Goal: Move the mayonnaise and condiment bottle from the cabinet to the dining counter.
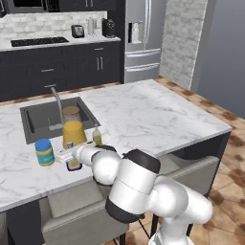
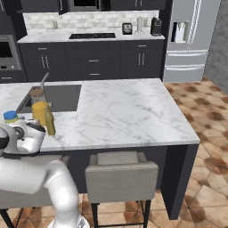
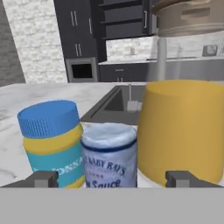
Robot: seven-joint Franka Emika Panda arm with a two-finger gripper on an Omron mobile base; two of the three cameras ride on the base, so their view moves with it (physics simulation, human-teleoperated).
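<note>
On the white counter (image 1: 143, 115) the mayonnaise (image 3: 54, 140) is standing left of the condiment bottle (image 3: 109, 155), which is sitting between the wide-open pincer (image 3: 111, 179) tips, not held, near the yellow jar (image 3: 183, 127).

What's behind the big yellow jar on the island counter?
The dark sink and faucet are behind the tan-lidded yellow jar.

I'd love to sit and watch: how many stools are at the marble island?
2. One stool stands left of the arm, the other stool right of it, both at the island's near edge. More may lie out of view.
</note>
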